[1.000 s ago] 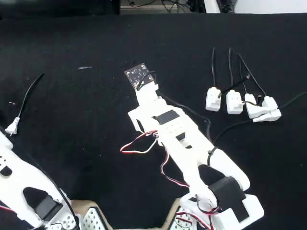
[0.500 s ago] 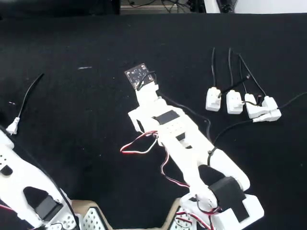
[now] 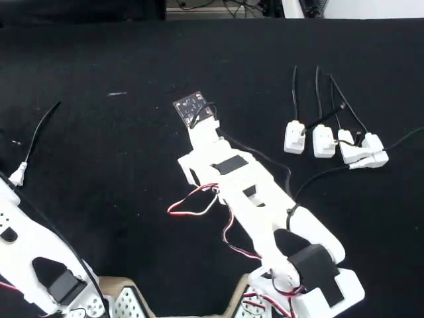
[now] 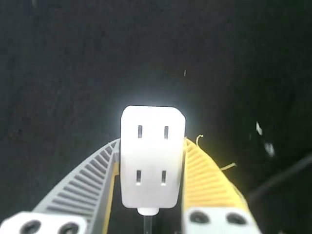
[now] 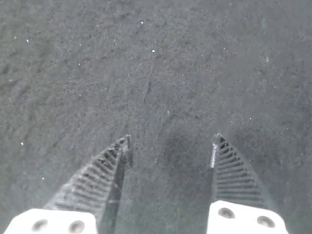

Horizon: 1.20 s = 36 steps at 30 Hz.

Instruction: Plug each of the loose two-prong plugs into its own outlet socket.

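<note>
Nearest you in the high view, both arm bases are cut off by the frame edge. L arm (image 3: 26, 245) sits at the near-left corner, partly out of frame. R arm (image 3: 252, 192) runs from near-centre out toward mid-desk. It ends at a small circuit board (image 3: 192, 106), which covers whatever is beneath it.

L wrist view: L gripper (image 4: 152, 142) is clamped on a white outlet socket (image 4: 152, 156), one finger on each side. Its slotted face is toward the cam w/ two pairs of slots showing. The socket's cord end is cut off at the frame edge.

R wrist view: R gripper (image 5: 172, 141) is spread wide over bare black desk (image 5: 156, 58).

Just beside the L arm's far end, a small white connector (image 3: 18, 173) sits on a black cord (image 3: 41, 129) that trails away across the desk. It's a plug, not the piece in the L gripper.

Farther out on the right, well apart from both arms, a row of white blocks (image 3: 323, 141) w/ thin black cords lies on the desk. The ones at the right end overlap. You can't tell which are plugs, which are sockets, or which are mated.
</note>
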### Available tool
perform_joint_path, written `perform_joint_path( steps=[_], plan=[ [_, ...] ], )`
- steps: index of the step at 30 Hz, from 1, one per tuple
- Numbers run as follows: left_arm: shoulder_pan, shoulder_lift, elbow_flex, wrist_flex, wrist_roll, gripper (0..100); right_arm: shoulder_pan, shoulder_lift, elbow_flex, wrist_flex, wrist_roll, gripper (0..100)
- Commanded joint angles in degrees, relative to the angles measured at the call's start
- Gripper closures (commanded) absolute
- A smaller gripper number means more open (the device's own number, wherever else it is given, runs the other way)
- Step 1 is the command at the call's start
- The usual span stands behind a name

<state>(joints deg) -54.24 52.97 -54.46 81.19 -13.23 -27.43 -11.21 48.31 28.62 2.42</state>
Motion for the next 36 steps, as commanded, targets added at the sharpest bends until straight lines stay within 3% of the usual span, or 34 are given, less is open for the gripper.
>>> perform_joint_path(
  steps=[1,7,23,29,36],
  plan=[
    [-0.9,-1.2,-10.5,9.0,-0.1,97,-0.7,-2.9,-0.4,-1.3,-0.1,75.4],
    [-1.4,-0.7,-23.1,19.6,-0.4,97,-0.6,-2.9,-0.3,-1.3,-0.1,75.4],
    [-8.4,-2.5,-23.3,19.9,0.1,97,-0.6,-2.9,-0.4,-1.3,-0.1,75.4],
    [-8.1,-15.0,-8.9,19.9,3.4,97,-0.7,-2.9,-0.3,-1.3,-0.1,75.4],
    [1.0,-38.2,18.0,19.6,3.2,97,-0.6,-2.9,-0.2,-1.3,-0.1,75.4]
  ],
)
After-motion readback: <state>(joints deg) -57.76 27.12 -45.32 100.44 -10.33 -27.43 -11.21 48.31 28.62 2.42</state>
